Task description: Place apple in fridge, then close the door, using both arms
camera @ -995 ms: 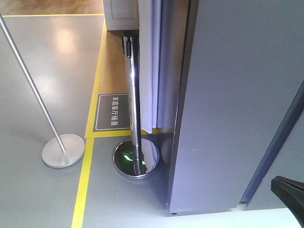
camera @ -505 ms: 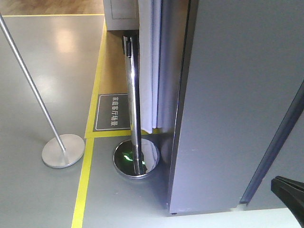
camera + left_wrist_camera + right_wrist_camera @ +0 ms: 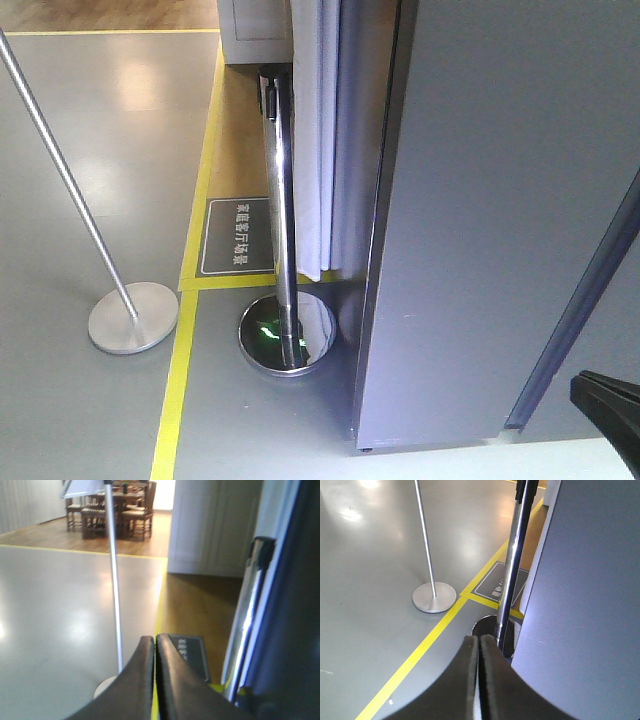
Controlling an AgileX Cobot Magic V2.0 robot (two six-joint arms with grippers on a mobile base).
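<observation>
the fridge (image 3: 500,220) fills the right of the front view as a tall, flat, matte grey slab with a sharp vertical edge; the apple shows in no view. just left of it stands a mirror-bright chrome post (image 3: 282,220) on a round polished base (image 3: 287,335), and farther left a thinner brushed-metal pole (image 3: 70,190) leans up from a dull flat disc (image 3: 133,317). a dark floor sign (image 3: 237,236) with white characters lies inside yellow tape lines (image 3: 183,350) on the smooth, glossy grey floor (image 3: 100,130). the left gripper (image 3: 154,645) has its curved black jaws pressed together, empty. the right gripper (image 3: 479,645) likewise has its jaws closed on nothing, close to the fridge wall.
</observation>
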